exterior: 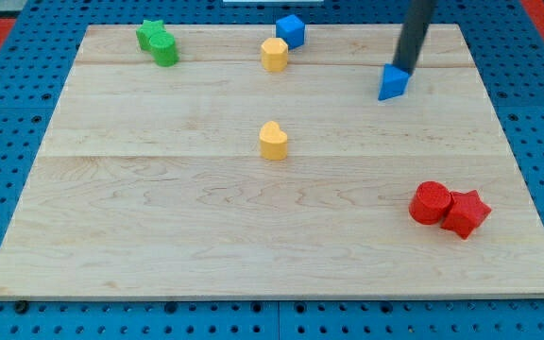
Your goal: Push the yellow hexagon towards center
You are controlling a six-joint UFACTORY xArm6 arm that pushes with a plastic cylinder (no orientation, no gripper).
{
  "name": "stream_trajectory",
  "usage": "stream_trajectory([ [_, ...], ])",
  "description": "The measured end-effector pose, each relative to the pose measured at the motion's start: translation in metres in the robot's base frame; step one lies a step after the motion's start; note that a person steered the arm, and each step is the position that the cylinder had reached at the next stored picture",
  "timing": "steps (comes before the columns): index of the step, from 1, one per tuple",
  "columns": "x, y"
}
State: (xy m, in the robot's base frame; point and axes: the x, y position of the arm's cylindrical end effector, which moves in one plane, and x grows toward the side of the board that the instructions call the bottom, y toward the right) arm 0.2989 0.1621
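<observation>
1. Our tool is a bare dark rod with no jaws to open or close; my tip (406, 68) sits at the far right, touching the top of a blue triangular block (394, 83).
2. The yellow hexagon (274, 55) lies far, left of my tip and well apart from it, just beside a blue cube (291, 30).
3. A yellow heart-like block (273, 142) rests near the counter's (159, 217) middle.
4. 2 green blocks (158, 42) touch at the far left.
5. A red cylinder (431, 202) and red star (467, 213) touch at the near right.
</observation>
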Motion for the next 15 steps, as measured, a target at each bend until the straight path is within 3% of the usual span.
stream_trajectory([
  [6,-0.051,-0.217],
  [8,-0.079,-0.251],
  [9,-0.052,-0.265],
  [11,-0.034,-0.222],
  [14,0.020,-0.227],
  [15,0.043,-0.161],
])
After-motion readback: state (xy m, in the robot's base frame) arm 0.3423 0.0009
